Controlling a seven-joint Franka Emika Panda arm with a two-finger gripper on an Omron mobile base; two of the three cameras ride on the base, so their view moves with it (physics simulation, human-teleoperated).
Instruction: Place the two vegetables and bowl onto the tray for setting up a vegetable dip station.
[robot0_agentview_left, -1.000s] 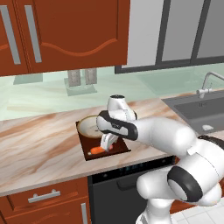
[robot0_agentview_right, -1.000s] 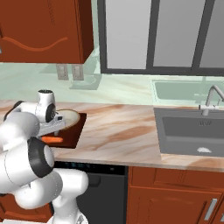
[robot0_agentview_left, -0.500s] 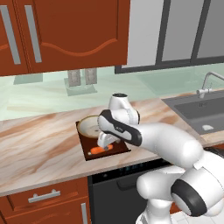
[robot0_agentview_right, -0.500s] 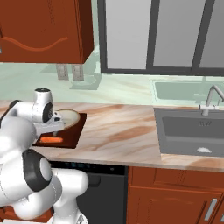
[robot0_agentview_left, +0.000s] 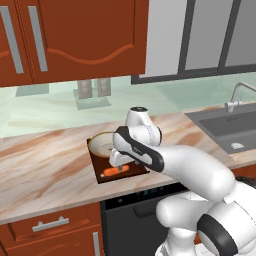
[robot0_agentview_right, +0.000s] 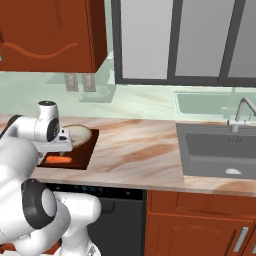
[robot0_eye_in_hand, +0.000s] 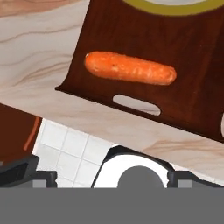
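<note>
1. Left base view, left half of frame: marbled tan-and-cream counter (robot0_agentview_left: 45, 165), smooth. The tray (robot0_agentview_left: 102, 176) sits just left of frame centre, near the counter's front edge: flat, dark brown wood, rectangular.
2. On the tray's far end rests the bowl (robot0_agentview_left: 102, 143), round and shallow, tan rim, pale inside. The carrot (robot0_agentview_left: 114, 171) lies flat on the near end: small, orange, finger-shaped.
3. Change: a second ago my gripper (robot0_agentview_left: 119, 160) was low over the carrot; now it has lifted and pulled back a little, and the carrot stays on the board. I judge the carrot released and placed.
4. Gripper state: my fingertips show below the hand in both base views. In the hand view dark finger parts sit at the far left and right of the bottom edge with nothing between them, so I read them as spread and empty.
5. Right base view, left third of frame: same tray (robot0_agentview_right: 85, 152), with bowl (robot0_agentview_right: 82, 133) behind and carrot (robot0_agentview_right: 58, 160) in front, gripper (robot0_agentview_right: 54, 148) just above.
6. Hand view, centre: carrot (robot0_eye_in_hand: 130, 68) with mottled, slightly bumpy skin and rounded ends, lying beside the tray's slot handle (robot0_eye_in_hand: 136, 104).
7. Task judgement: bowl and carrot done. I cannot see the dark green vegetable here; it likely comes next.
</note>
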